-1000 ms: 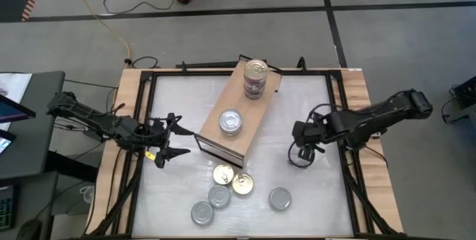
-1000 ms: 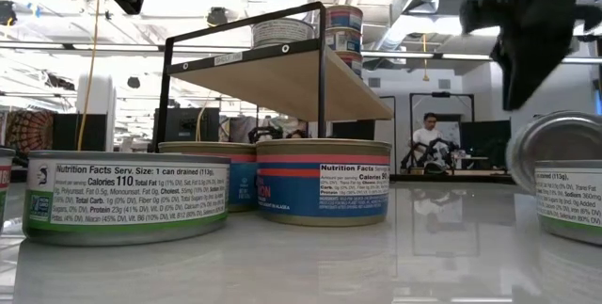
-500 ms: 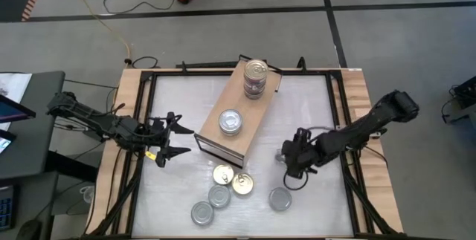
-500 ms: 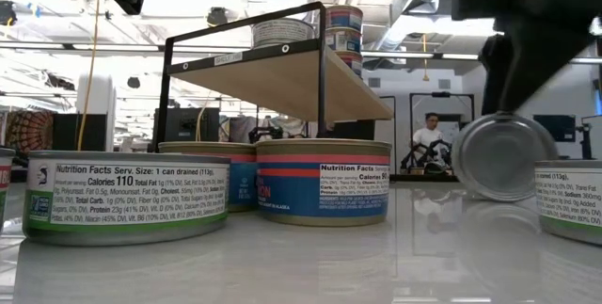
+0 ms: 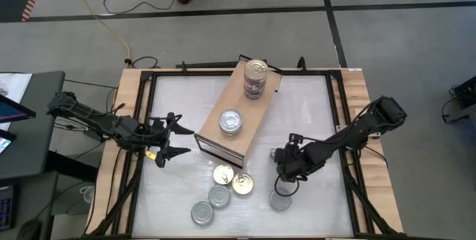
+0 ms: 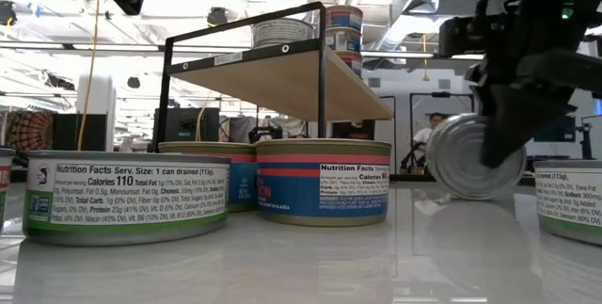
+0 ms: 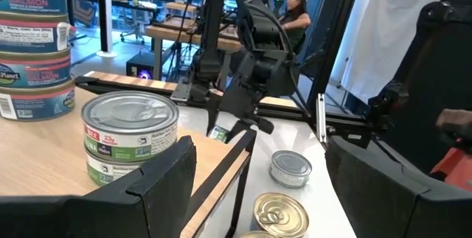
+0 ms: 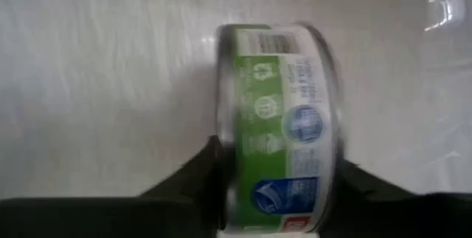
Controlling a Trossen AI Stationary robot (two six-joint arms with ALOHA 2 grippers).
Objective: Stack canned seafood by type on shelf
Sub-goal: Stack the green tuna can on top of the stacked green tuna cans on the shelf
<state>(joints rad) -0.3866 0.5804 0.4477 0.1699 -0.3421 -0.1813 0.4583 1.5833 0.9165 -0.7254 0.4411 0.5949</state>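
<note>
Standing on edge: tin (image 8: pixel 276 127) in right tool (image 8: pixel 274 194)

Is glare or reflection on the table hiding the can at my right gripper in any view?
High view: table evenly lit, no hot spots by the right gripper. Low view: glossy top mirrors the cans; gripper is a backlit silhouette, but the tipped can shows plainly. Right wrist view: bright glare patch on the table, clear of the can.

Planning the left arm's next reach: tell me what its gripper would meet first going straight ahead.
Probably the low wooden shelf, at its short two-tin stack topped by a silver-lidded round tin; the open left gripper points at that end, though height is unclear.
</note>
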